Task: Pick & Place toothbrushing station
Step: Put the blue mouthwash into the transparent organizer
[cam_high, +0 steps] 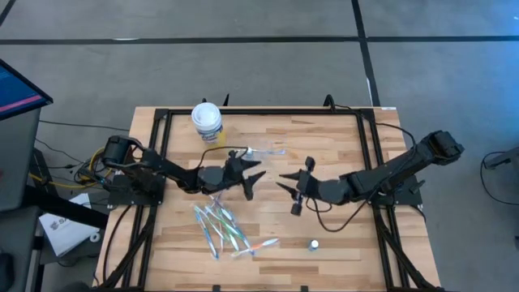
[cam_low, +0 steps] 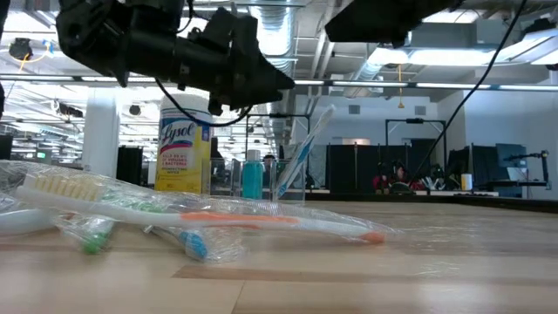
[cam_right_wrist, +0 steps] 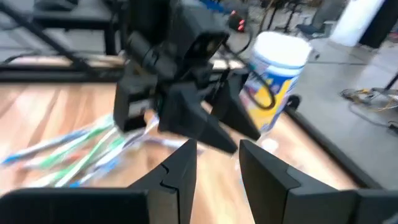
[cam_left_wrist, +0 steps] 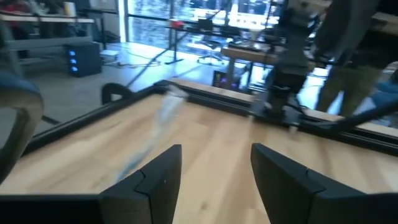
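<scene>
At the worktop's middle: the left hand point(cam_high: 253, 180) and right hand point(cam_high: 289, 191) face each other, a small gap between them
Left hand: released, fingers spread, holding nothing
Right hand: fingers parted, nothing seen between them
Toothbrushes point(cam_high: 225, 228): loose pile on the worktop point(cam_high: 340, 146) toward the front edge, just in front of the left hand, long axes running mostly front to back with a slant
Cup point(cam_high: 264, 151): behind the left hand, one brush in it
Nearer arm: the right, by my reading
Blue tube point(cam_high: 313, 244): front, nearer the right hand

The yellow canister point(cam_low: 184, 144) carries the brand name "Lysol" on its label; nothing else is legible.
</scene>
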